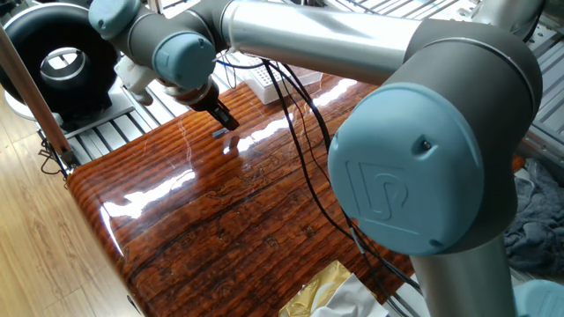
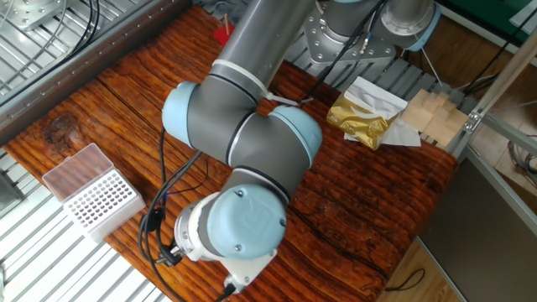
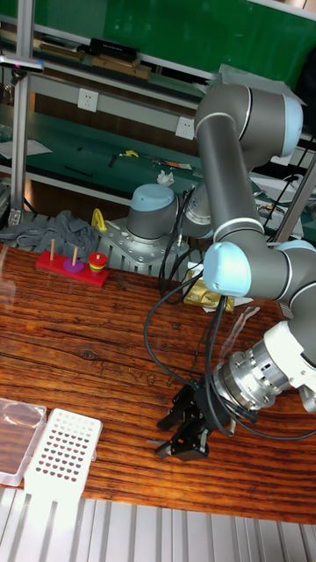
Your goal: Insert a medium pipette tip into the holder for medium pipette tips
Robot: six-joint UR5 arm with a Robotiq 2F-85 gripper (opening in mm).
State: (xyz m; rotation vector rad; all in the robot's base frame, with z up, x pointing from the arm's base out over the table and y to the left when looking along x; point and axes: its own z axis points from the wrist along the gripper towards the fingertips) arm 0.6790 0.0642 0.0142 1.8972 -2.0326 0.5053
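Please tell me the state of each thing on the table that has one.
Black two-finger claw: tilted, low over wooden table; open.
White plastic holder with hole grid: upright, uncovered.
Clear plastic lid: lying beside holder.
Gold foil bag: crumpled.
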